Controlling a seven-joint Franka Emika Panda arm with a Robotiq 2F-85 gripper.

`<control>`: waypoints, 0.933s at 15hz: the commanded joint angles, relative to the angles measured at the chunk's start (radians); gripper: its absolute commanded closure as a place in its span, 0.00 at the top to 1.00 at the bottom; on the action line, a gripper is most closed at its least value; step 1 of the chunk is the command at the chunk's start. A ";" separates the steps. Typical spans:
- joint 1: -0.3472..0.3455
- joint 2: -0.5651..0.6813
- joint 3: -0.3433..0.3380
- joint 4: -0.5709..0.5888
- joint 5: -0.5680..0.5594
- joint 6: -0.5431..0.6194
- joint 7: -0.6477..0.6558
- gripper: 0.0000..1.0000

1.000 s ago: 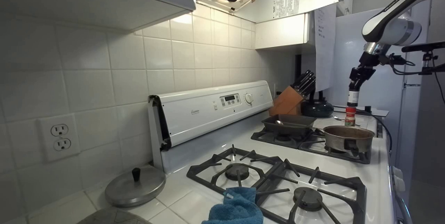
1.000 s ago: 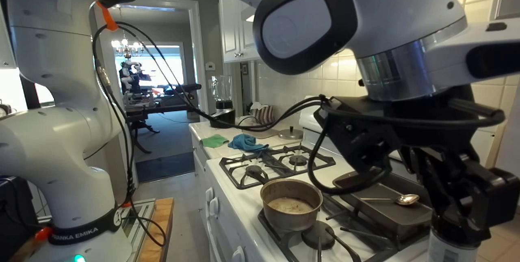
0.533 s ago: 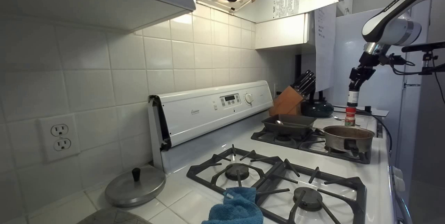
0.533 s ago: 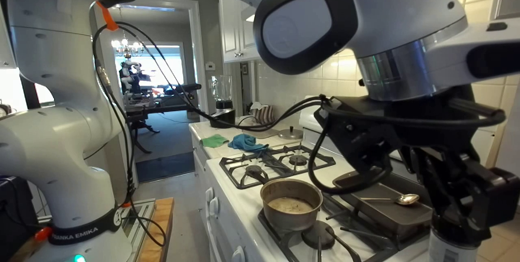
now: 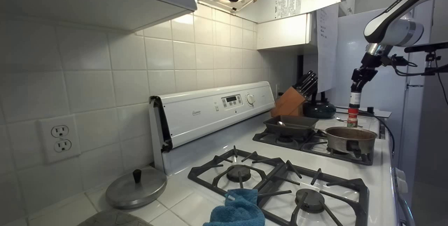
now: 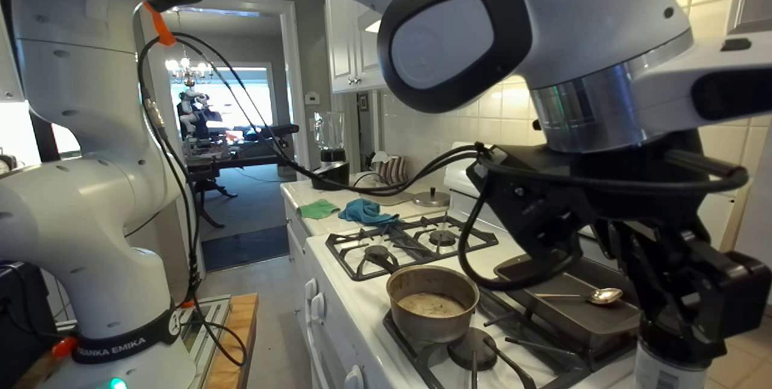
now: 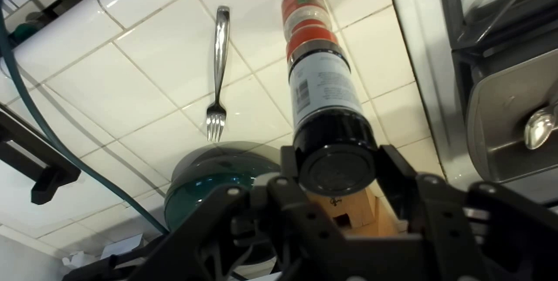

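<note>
Fingers pinching the white-labelled jar by its black end, one on each side; long axis near vertical in an exterior view — gripped end up, free end pointing down at the counter; can't tell which end is the cap; in the wrist view the axis runs away from the lens, flat round face of the gripped end toward us, free end toward the picture's top and slightly left; barcode and fine print show on the label, too small to read; jar is directly over the red-capped spice jar, the two nearly in line, end to end; can't tell whether the free end touches the red cap; spice jar stands upright on the counter, beyond the saucepan in that exterior view; fork lies near it, tines toward the dark green kettle; knife block beside the kettle; spoon in the rectangular pan on the stove — saucepan on the burner next to it.
</note>
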 commanded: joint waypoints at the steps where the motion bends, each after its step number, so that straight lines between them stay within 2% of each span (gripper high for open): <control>1: 0.003 0.014 -0.001 0.021 0.024 -0.003 0.001 0.24; 2: 0.003 0.014 -0.001 0.022 0.023 -0.005 0.003 0.74; 4: 0.003 0.014 -0.001 0.023 0.024 -0.006 0.005 0.80; 7: 0.003 0.013 -0.001 0.025 0.023 -0.003 0.006 0.99; 14: 0.002 0.017 -0.002 0.034 0.021 -0.007 0.010 1.00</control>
